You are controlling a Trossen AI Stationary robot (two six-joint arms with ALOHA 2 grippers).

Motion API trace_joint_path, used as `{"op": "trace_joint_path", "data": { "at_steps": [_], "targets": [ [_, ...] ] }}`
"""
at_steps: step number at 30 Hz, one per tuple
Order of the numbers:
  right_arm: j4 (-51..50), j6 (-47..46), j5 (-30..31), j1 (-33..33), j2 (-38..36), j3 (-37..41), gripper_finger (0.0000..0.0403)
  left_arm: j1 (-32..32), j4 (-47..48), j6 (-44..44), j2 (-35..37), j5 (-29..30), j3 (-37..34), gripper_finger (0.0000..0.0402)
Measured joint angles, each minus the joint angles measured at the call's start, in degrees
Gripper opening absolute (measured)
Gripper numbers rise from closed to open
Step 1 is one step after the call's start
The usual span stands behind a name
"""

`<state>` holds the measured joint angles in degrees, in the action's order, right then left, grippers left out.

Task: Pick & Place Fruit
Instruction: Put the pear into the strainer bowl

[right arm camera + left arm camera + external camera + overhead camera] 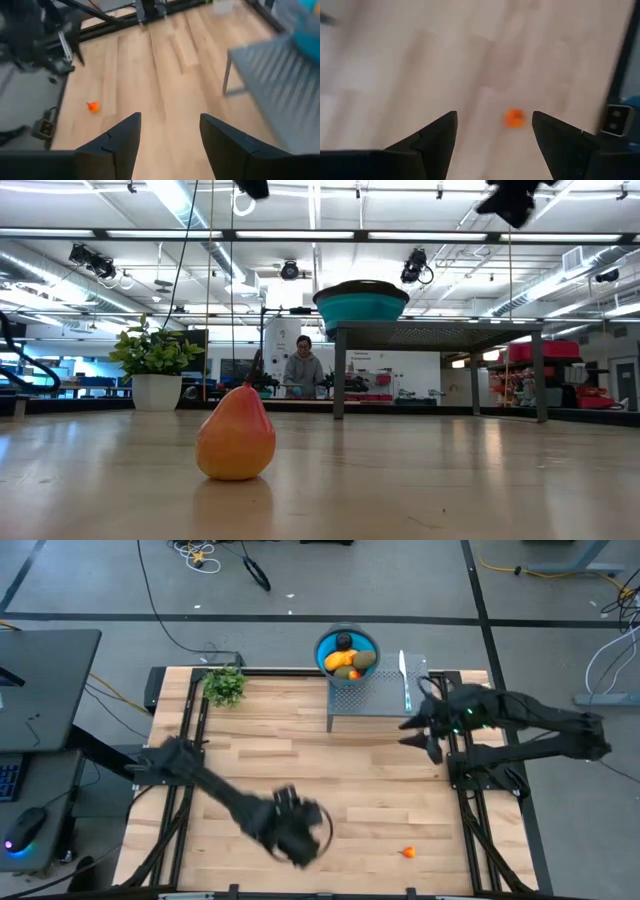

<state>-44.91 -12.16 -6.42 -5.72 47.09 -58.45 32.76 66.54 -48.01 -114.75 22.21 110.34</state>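
One tiny orange-red fruit (408, 852) lies on the wooden table near its near edge; a red-yellow pear looms close in the low view (236, 438). The yellow piece, the brown-green ovals and the dark round fruit sit in a blue bowl (346, 652) on a grey perforated stand (375, 700). My left gripper (322, 830) hovers open left of the orange fruit (514, 118); the pear shows ahead between its fingers (495, 117). My right gripper (408, 733) is open beside the stand's right end (170, 117), above the table.
A slim knife (404, 680) lies on the stand's right part. A green leafy sprig in a white pot (225, 686) stands at the far left corner. Black frame rails run along both table sides. A person (302, 370) stands far behind the table.
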Motion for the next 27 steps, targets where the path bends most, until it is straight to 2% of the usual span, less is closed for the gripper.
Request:
{"op": "trace_joint_path", "data": {
  "at_steps": [6,13,16,23,25,27],
  "targets": [
    [-0.1,-10.4,-0.3,2.9,-9.6,6.8,0.0210,6.9,-11.5,-3.7,-11.2,3.0,0.0,0.0276],
    [0.0,-14.6,-1.3,3.7,-13.8,6.8,0.0210,9.2,-10.9,-29.1,-17.0,12.8,0.0,0.0304],
    [-0.1,-14.6,-2.7,3.7,-14.3,6.8,0.0210,9.7,-9.6,-35.9,-17.1,17.6,0.0,0.0312],
    [-0.2,-14.6,-2.8,3.9,-13.9,6.9,0.0210,11.3,2.1,-43.1,-18.4,23.3,-0.2,0.0316],
    [-0.2,-14.6,-2.8,3.9,-13.8,6.9,0.0210,11.3,-1.2,-42.7,-18.8,24.8,-1.2,0.0316],
    [-0.2,-15.2,-2.8,3.9,-13.7,6.9,0.0210,10.9,-9.3,-39.0,-19.2,25.2,-3.4,0.0316]
  ]
}}
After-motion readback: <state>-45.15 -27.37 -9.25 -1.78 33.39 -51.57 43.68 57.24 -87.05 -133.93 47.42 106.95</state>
